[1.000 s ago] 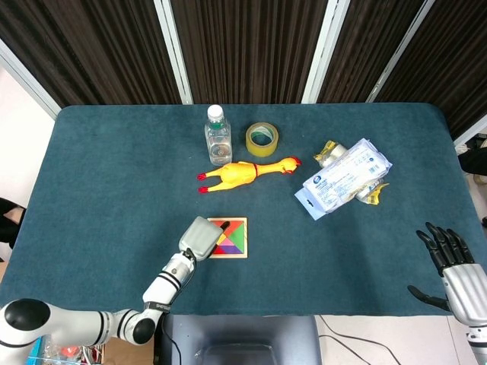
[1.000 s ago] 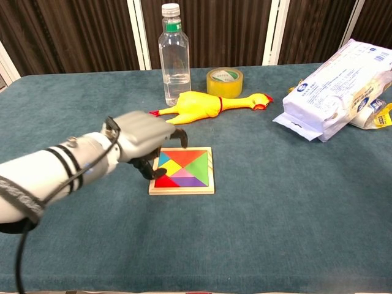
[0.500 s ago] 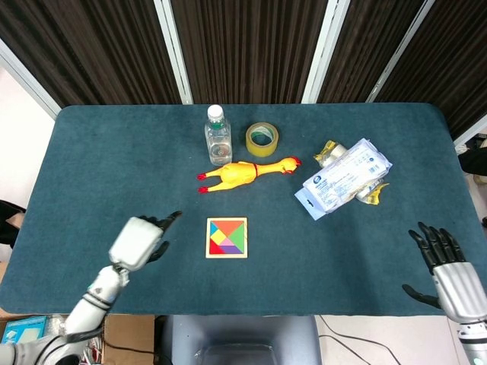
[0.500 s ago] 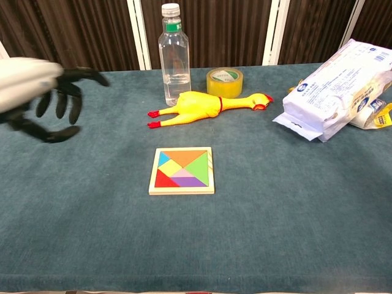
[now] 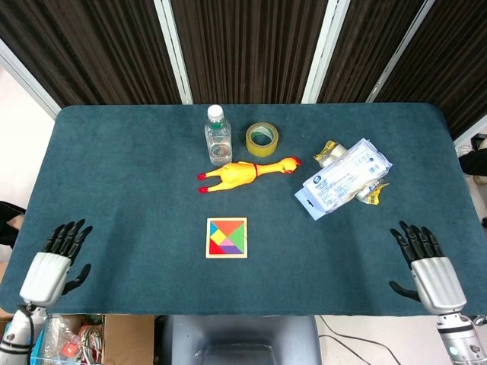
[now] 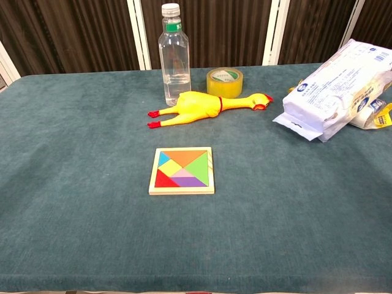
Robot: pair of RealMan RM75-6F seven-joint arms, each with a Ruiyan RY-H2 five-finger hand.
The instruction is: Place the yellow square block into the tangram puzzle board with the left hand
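Note:
The wooden tangram puzzle board (image 5: 227, 238) (image 6: 182, 171) lies flat in the middle of the blue table, filled with coloured pieces. The yellow square block (image 6: 169, 166) (image 5: 218, 236) sits inside it, left of centre. My left hand (image 5: 52, 262) hovers at the table's near left corner, far from the board, fingers spread and holding nothing. My right hand (image 5: 424, 262) is at the near right edge, also spread and holding nothing. Neither hand shows in the chest view.
Behind the board lie a yellow rubber chicken (image 5: 245, 172) (image 6: 205, 106), a clear water bottle (image 5: 218, 137) (image 6: 173, 54) and a roll of yellow tape (image 5: 262, 138) (image 6: 225, 82). A white plastic package (image 5: 345, 178) (image 6: 336, 88) with yellow wrappers lies at the right.
My left hand has drawn back from the board's left edge to the near left corner and left the chest view. The right hand shifted slightly inward.

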